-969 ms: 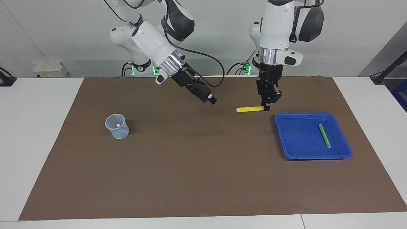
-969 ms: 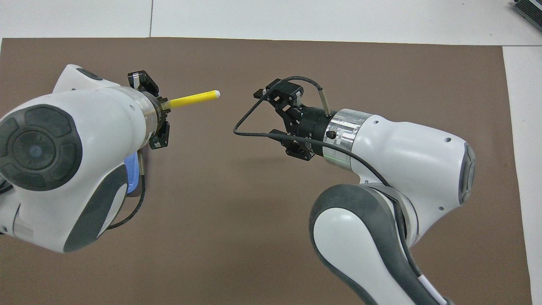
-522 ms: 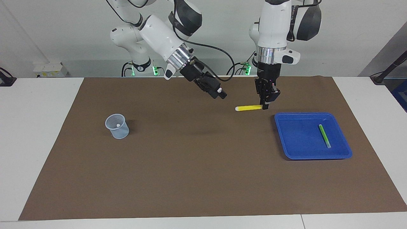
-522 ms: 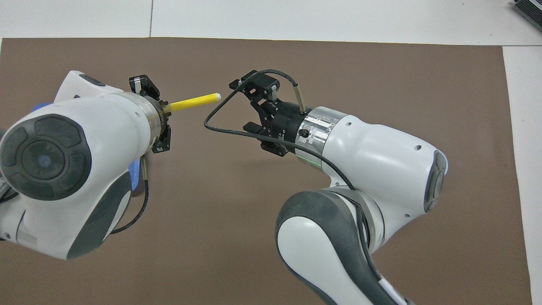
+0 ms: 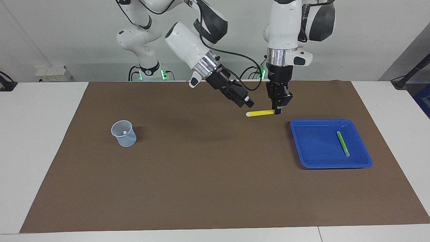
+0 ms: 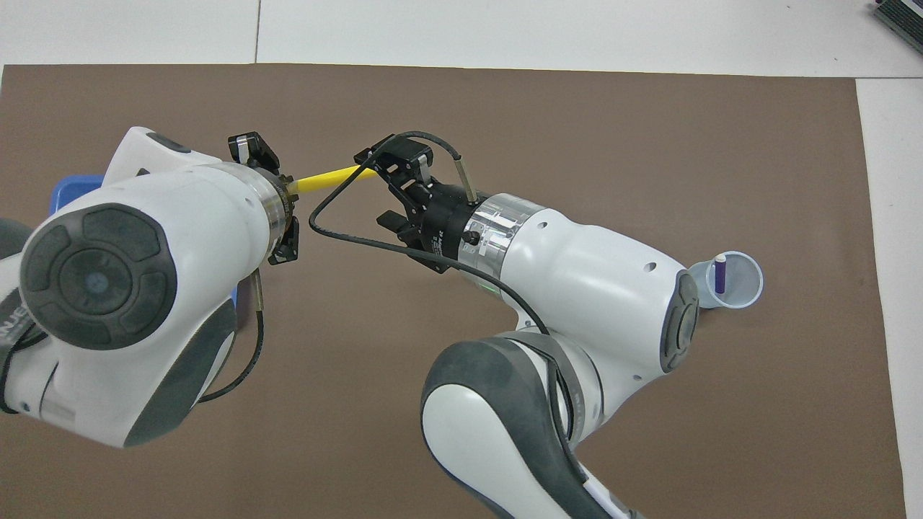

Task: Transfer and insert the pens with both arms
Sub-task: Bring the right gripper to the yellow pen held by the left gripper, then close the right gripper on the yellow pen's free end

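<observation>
Nearest the robots, the left pincer (image 5: 277, 111) hangs above the brown mat (image 5: 208, 188), clenched on one end of the yellow pen (image 5: 260, 113), which lies level in the air with its whitish cap pointing toward the right arm's end of the tabletop (image 5: 37, 134). In the facing view the right pincer (image 5: 244, 102) sits at about ten o'clock from that cap, just beside it, slanting down toward it; whether its fingers are parted or touching the pen I cannot tell. In the overhead view the right pincer (image 6: 393, 180) covers the cap end of the yellow pen (image 6: 324, 179), and the left pincer (image 6: 277, 198) is mostly hidden under its own wrist.

Farther out, at four o'clock from the left pincer in the facing view, a blue tray (image 5: 314, 158) rests on the mat with the green pen (image 5: 343, 143) lying in it. Toward the right arm's end, about as far out as the tray and well apart from it, a clear cup (image 5: 124, 133) stands upright; the overhead view shows the purple pen (image 6: 720, 273) standing inside the cup (image 6: 746, 288)
</observation>
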{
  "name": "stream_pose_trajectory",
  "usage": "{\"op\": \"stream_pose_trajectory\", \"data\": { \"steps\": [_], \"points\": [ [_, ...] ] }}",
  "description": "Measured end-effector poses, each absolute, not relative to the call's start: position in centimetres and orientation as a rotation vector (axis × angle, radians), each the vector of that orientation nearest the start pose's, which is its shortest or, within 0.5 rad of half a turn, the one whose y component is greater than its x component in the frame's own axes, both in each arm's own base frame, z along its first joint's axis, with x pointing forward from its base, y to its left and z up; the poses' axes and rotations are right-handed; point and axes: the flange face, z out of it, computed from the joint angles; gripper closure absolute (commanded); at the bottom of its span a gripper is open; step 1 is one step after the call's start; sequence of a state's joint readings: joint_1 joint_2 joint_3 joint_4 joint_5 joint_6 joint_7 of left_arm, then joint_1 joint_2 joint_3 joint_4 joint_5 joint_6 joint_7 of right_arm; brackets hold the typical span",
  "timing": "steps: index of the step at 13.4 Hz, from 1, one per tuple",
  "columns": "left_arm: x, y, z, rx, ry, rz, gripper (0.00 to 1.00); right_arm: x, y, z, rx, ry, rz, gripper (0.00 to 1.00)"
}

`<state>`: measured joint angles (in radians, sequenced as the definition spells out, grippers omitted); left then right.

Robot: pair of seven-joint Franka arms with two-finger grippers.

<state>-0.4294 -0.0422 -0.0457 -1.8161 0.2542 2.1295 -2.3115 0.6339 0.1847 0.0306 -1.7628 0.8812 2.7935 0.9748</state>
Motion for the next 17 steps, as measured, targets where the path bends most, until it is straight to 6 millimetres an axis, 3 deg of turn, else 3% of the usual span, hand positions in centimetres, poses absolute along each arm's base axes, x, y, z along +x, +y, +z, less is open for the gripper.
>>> {"op": "stream_pose_trajectory", "data": {
  "steps": [1,12,17],
  "points": [
    [52.2,-25.7,58.7,1.809,2.145,0.424,1.0,54.2,37.6,54.4,-1.867,1.055,-0.091,0.34],
    [51.9,-25.5,59.4,1.799,2.143,0.427,1.0,55.0,37.5,53.1,-1.836,1.087,-0.157,0.38],
    [51.8,-25.6,59.5,1.796,2.144,0.426,1.0,55.2,37.9,54.1,-1.821,1.071,-0.162,0.39]
  ]
}}
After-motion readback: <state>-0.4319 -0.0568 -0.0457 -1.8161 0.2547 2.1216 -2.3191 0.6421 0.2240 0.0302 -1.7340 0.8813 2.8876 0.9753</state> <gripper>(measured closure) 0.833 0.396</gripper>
